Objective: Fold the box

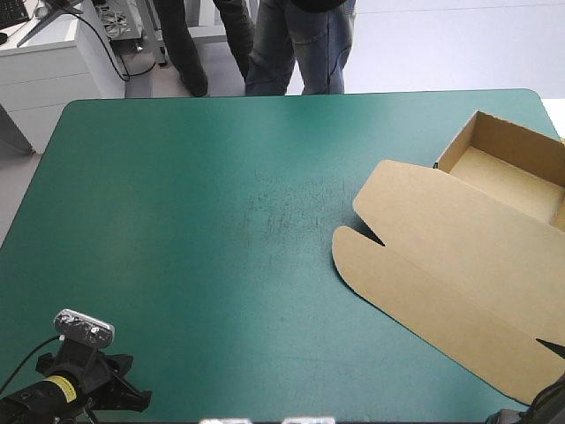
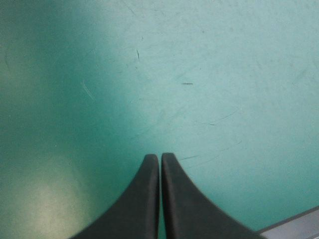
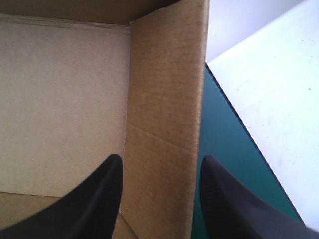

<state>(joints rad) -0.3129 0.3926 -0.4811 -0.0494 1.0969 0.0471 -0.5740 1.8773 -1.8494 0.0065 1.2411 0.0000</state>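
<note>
Box (image 3: 164, 99) wall between right fingers (image 3: 94, 199), wrist view only

Box (image 1: 459, 256) runs off high view's right edge; right side unseen.

Left gripper (image 2: 160, 156): two broad black fingers (image 2: 137, 204), matt and smooth, each a straight-edged wedge that widens from a narrow, angular tip to a wide base. Right gripper (image 3: 160, 157): fingers (image 3: 94, 199) of a black, fin-shaped form, with softly rounded edges. Left arm (image 1: 35, 399), high view: black housing with angular black brackets and a yellow band (image 1: 60, 386) around the wrist. Right arm (image 1: 549, 405): only a dark corner shows.
</note>
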